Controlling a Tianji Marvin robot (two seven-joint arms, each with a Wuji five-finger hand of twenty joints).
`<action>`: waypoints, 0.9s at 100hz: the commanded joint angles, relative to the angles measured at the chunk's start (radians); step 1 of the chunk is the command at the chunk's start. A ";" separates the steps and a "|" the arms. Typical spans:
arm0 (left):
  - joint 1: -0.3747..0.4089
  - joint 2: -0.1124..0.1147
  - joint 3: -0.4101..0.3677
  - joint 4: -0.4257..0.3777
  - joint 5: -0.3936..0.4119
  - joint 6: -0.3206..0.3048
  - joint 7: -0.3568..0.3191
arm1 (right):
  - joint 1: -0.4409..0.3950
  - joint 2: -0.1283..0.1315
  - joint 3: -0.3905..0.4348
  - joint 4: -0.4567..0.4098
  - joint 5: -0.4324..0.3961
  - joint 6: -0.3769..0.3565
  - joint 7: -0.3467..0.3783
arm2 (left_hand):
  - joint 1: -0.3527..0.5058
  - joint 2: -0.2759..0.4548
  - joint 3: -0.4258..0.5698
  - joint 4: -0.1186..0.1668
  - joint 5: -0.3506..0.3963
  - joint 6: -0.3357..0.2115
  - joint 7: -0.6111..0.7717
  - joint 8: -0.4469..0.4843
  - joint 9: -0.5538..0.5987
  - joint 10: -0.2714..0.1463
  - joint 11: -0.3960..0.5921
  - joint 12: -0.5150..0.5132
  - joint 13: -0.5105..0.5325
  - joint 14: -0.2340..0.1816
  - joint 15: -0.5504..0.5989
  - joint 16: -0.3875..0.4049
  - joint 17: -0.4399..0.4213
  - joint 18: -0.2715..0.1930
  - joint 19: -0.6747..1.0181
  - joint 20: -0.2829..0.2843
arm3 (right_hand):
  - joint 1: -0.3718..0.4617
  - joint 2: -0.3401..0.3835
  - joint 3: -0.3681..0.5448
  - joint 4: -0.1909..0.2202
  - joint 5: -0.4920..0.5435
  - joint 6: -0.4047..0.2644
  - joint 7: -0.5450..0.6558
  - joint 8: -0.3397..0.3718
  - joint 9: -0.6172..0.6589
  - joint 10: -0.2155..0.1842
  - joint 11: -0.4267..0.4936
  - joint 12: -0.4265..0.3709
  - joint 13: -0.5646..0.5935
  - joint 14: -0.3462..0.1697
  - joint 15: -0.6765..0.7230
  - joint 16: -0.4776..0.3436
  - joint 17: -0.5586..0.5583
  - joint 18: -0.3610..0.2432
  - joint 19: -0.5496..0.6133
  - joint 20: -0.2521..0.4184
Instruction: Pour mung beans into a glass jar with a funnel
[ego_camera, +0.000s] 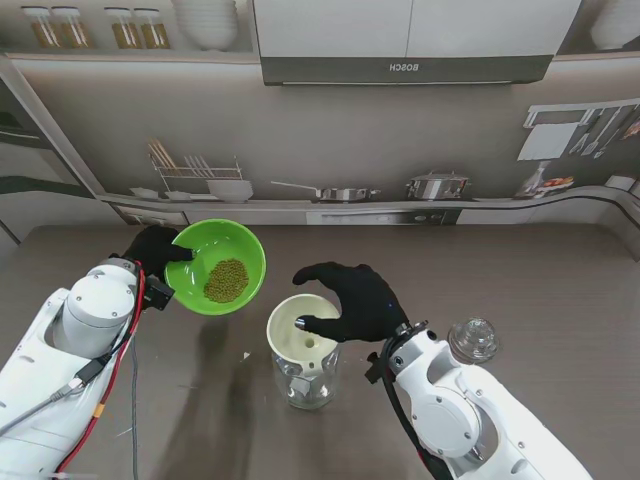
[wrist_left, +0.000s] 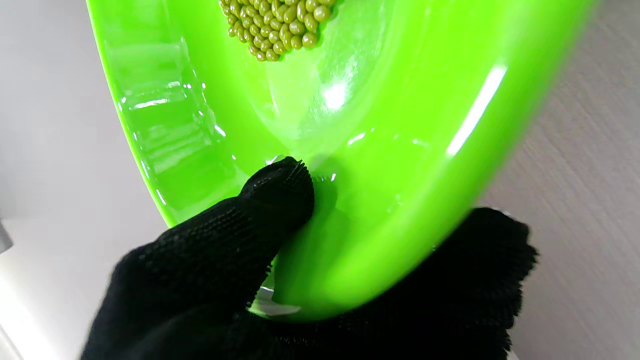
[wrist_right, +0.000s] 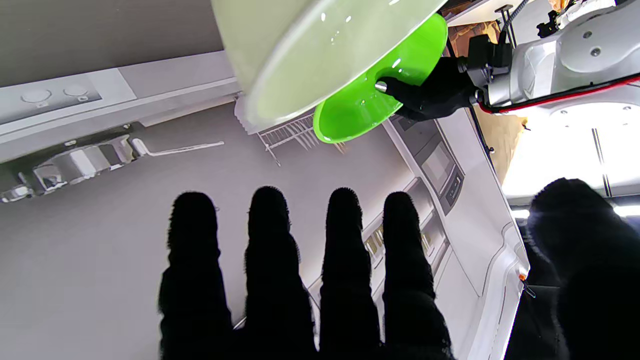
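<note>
Mung beans (ego_camera: 227, 280) — left wrist close-up

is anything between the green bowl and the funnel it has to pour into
Only the right hand is partly in the way. The green bowl in the left hand sits just left of the funnel. The right hand is partly over the funnel's mouth.

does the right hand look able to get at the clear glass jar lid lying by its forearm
Probably not straight away. The clear glass lid sits right of the right hand, beside its white forearm; the open hand reaches toward the cream funnel on the glass jar, so it would need to pull back.
</note>
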 joint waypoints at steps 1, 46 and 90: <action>-0.012 0.002 0.000 -0.038 -0.007 0.006 -0.038 | -0.001 -0.005 -0.003 0.001 -0.002 0.003 0.011 | 0.168 0.073 0.120 0.076 0.112 -0.099 0.094 0.066 0.058 0.008 0.016 -0.001 0.019 0.008 0.021 0.004 0.041 0.015 0.027 0.010 | -0.035 0.033 -0.008 0.036 -0.022 -0.010 -0.014 0.023 -0.033 -0.004 -0.021 -0.015 -0.022 -0.027 -0.020 -0.022 -0.010 -0.031 -0.021 -0.016; -0.027 0.008 0.031 -0.138 -0.025 0.031 -0.070 | 0.003 -0.013 -0.008 0.015 -0.011 0.019 -0.036 | 0.168 0.072 0.118 0.076 0.110 -0.091 0.088 0.068 0.059 0.017 0.016 0.002 0.020 0.012 0.026 0.005 0.043 0.022 0.027 0.008 | -0.035 0.027 0.007 0.033 -0.011 -0.011 -0.005 0.023 -0.023 -0.003 -0.010 -0.027 -0.011 -0.024 -0.005 -0.036 -0.003 -0.032 -0.015 -0.024; -0.053 -0.001 0.119 -0.179 0.024 0.016 -0.029 | 0.004 -0.020 -0.012 0.024 -0.021 0.023 -0.078 | 0.161 0.070 0.121 0.077 0.116 -0.092 0.079 0.066 0.068 0.016 0.020 -0.003 0.021 0.007 0.044 0.005 0.048 0.011 0.047 0.011 | -0.036 0.026 0.015 0.031 -0.008 -0.011 0.002 0.020 -0.019 -0.003 -0.006 -0.031 -0.002 -0.024 0.005 -0.036 -0.003 -0.032 -0.008 -0.029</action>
